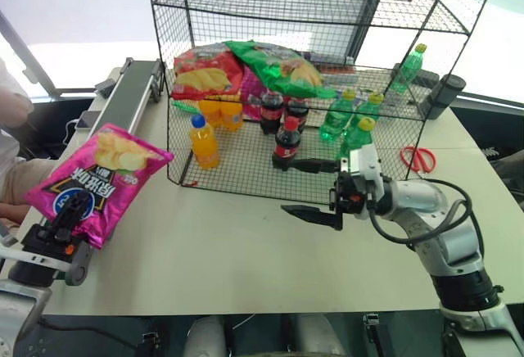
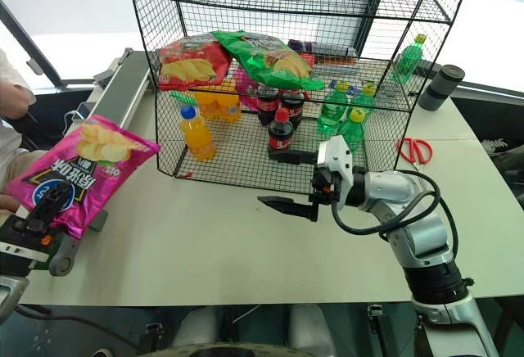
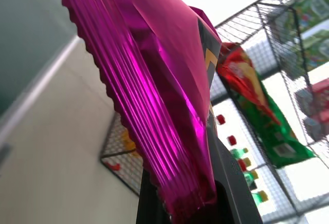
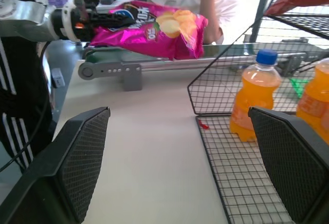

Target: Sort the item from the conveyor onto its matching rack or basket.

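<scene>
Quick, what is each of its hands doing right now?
Left hand: closed on the pink snack bag, holding it up.
Right hand: open, holding nothing, beside the black wire rack.

The snack bag is glossy, crinkly magenta foil. The rack is thin black wire mesh. The tabletop looks smooth and matt. The fingers carry finely textured black pads.

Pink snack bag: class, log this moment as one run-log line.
left gripper: shut on pink snack bag, lifted by conveyor | right gripper: open, empty, before rack
</scene>
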You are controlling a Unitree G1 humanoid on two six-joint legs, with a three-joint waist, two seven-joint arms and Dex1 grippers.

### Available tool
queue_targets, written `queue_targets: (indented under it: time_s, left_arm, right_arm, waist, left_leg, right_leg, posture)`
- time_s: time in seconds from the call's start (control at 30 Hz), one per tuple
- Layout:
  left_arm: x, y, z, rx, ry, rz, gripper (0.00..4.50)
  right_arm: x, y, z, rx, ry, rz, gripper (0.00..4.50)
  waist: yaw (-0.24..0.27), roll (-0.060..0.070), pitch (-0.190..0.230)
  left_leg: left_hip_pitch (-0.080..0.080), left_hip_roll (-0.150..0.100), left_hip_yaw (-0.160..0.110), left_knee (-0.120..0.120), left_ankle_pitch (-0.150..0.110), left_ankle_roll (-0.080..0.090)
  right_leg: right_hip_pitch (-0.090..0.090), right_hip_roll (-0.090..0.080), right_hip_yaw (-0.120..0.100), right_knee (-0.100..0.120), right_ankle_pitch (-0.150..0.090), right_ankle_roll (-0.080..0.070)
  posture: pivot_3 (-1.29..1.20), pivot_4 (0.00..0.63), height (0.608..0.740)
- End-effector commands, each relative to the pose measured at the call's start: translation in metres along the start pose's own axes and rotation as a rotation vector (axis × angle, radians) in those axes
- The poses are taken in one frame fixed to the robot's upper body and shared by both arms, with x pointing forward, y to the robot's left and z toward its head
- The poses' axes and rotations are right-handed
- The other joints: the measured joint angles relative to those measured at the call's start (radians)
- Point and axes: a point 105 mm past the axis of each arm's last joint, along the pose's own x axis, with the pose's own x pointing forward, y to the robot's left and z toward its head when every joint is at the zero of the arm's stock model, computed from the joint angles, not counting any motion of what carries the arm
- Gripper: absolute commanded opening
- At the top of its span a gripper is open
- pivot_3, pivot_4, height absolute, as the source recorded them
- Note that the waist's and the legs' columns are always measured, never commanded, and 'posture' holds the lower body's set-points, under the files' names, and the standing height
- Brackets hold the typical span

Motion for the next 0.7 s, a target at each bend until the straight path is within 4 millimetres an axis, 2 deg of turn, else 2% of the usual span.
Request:
queue_targets:
  time_s: [0.03, 0.23, 0.33, 0.4, 0.5, 0.6, 0.7]
  left_arm:
    - [-0.005, -0.032, -0.007, -0.062, 0.122, -0.161, 0.03]
    - [-0.008, -0.045, -0.029, -0.115, 0.336, -0.242, 0.03]
    - [-0.005, -0.050, -0.048, -0.091, 0.454, -0.289, 0.03]
    - [0.000, -0.052, -0.064, 0.001, 0.551, -0.327, 0.03]
    - [0.006, -0.061, -0.082, 0.057, 0.645, -0.425, 0.03]
    - [0.016, -0.070, -0.099, 0.147, 0.704, -0.529, 0.03]
    - [0.027, -0.083, -0.105, 0.184, 0.705, -0.633, 0.03]
  right_arm:
    - [-0.016, -0.009, 0.008, -0.024, -0.020, -0.070, 4.50]
    - [-0.034, -0.013, 0.006, 0.015, -0.024, -0.146, 4.50]
    - [-0.032, -0.005, 0.014, 0.198, -0.095, -0.116, 4.50]
    - [-0.032, 0.000, 0.023, 0.340, -0.137, -0.073, 4.50]
    - [-0.027, 0.003, 0.032, 0.459, -0.158, -0.029, 4.50]
    - [-0.017, 0.010, 0.026, 0.574, -0.112, 0.012, 4.50]
    - [-0.010, 0.016, 0.012, 0.618, -0.024, 0.017, 4.50]
  waist:
    - [-0.001, 0.001, 0.001]
    - [0.004, 0.005, 0.003]
    - [0.002, 0.005, 0.003]
    - [0.002, 0.005, 0.004]
    - [0.001, 0.006, 0.004]
    - [0.001, 0.005, 0.003]
    - [0.001, 0.005, 0.003]
  left_leg:
    - [0.000, 0.000, 0.000, 0.000, 0.000, 0.000]
    - [0.000, 0.000, 0.000, 0.000, 0.000, 0.000]
    - [0.001, -0.001, 0.000, 0.000, -0.001, -0.001]
    - [0.000, -0.001, 0.000, 0.000, -0.001, -0.002]
    - [-0.002, -0.001, 0.000, 0.000, -0.001, -0.002]
    - [-0.003, -0.001, 0.000, -0.001, -0.001, -0.002]
    - [-0.006, -0.001, 0.000, -0.001, -0.001, -0.002]
  right_leg:
    - [0.000, 0.000, 0.000, 0.000, 0.000, 0.000]
    - [0.000, 0.000, -0.001, -0.001, 0.000, 0.000]
    - [0.000, -0.001, -0.001, -0.001, 0.000, 0.000]
    - [-0.001, -0.001, -0.001, -0.001, 0.000, 0.000]
    - [-0.003, -0.001, -0.001, -0.001, 0.000, -0.001]
    - [-0.004, -0.001, -0.001, -0.001, 0.000, -0.001]
    - [-0.006, -0.001, -0.001, -0.001, 0.000, -0.001]
  posture:
    - [0.00, 0.150, 0.727]
    - [0.00, 0.150, 0.727]
    - [0.00, 0.150, 0.727]
    - [0.00, 0.150, 0.727]
    - [0.00, 0.150, 0.727]
    - [0.00, 0.150, 0.727]
    - [0.00, 0.150, 0.727]
